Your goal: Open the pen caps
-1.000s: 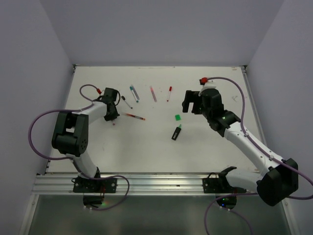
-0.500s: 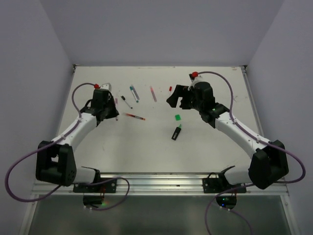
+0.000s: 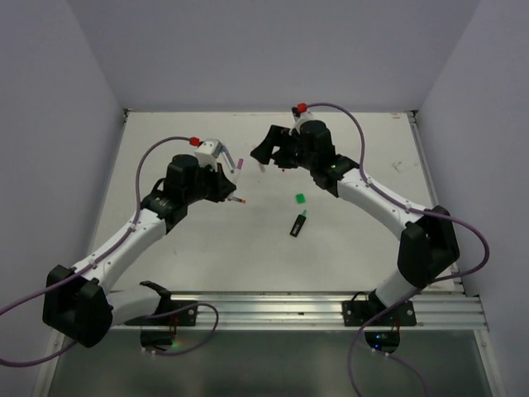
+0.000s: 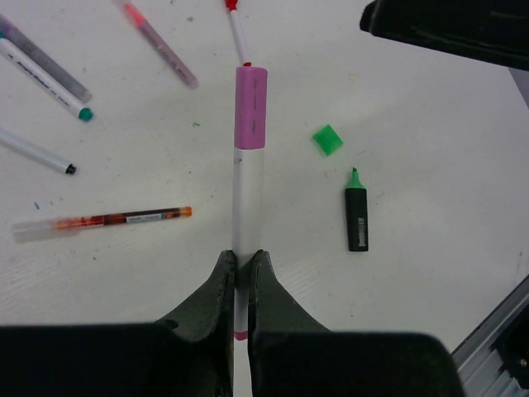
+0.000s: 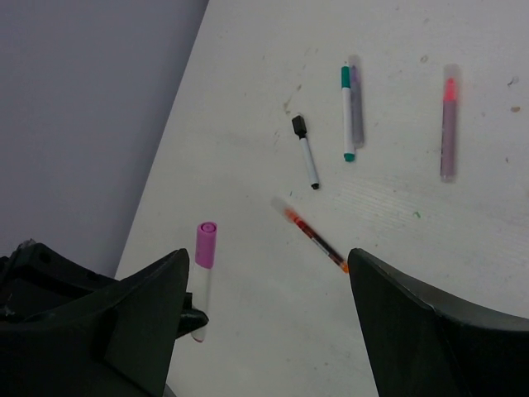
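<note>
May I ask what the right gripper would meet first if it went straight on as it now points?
Probably the pink cap of the pen in the left gripper, which shows inside one finger of the open right gripper. Depth is unclear, so it might miss and reach the table.

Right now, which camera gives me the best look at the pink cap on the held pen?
Left wrist: the pink cap sits centred and large, its seam with the pen clear. Right wrist shows it smaller, near the lower left. The top view shows it as just a speck.
</note>
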{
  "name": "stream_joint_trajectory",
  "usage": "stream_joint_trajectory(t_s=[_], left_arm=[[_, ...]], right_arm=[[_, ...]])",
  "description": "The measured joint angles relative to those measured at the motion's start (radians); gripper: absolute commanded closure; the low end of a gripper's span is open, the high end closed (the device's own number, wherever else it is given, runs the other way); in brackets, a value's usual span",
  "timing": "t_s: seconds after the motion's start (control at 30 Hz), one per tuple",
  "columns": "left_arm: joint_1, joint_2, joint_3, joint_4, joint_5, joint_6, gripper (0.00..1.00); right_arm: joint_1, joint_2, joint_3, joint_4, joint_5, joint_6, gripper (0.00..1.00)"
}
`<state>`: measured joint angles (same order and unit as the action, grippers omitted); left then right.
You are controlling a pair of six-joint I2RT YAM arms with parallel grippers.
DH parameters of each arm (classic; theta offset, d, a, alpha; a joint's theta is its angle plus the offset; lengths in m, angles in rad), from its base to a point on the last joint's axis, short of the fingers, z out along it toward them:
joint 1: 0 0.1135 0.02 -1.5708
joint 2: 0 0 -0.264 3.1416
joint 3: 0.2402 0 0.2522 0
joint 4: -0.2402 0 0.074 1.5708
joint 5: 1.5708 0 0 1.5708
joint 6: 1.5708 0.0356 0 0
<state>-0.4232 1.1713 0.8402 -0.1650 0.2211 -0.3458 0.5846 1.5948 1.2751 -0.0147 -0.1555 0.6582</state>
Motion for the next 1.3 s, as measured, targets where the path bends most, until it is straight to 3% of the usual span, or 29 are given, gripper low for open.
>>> stream_joint_trajectory(t_s=[0.47, 0.77, 1.3], left_arm=[[-0.029, 0.022, -0.001, 0.046, 0.072, 0.012, 1.0], [-0.029, 0.043, -0.001, 0.045, 0.065, 0.015, 1.0], [-0.029, 0.043, -0.001, 0.052, 0.064, -0.002, 1.0]], right_arm=[[0.065, 0.124, 0.106, 0.008, -0.016, 0.036, 0.28], [0.081, 0.136, 0.106, 0.009, -0.021, 0.044, 0.42], [0.081, 0.136, 0.102, 0.033, -0.029, 0.064, 0.54]])
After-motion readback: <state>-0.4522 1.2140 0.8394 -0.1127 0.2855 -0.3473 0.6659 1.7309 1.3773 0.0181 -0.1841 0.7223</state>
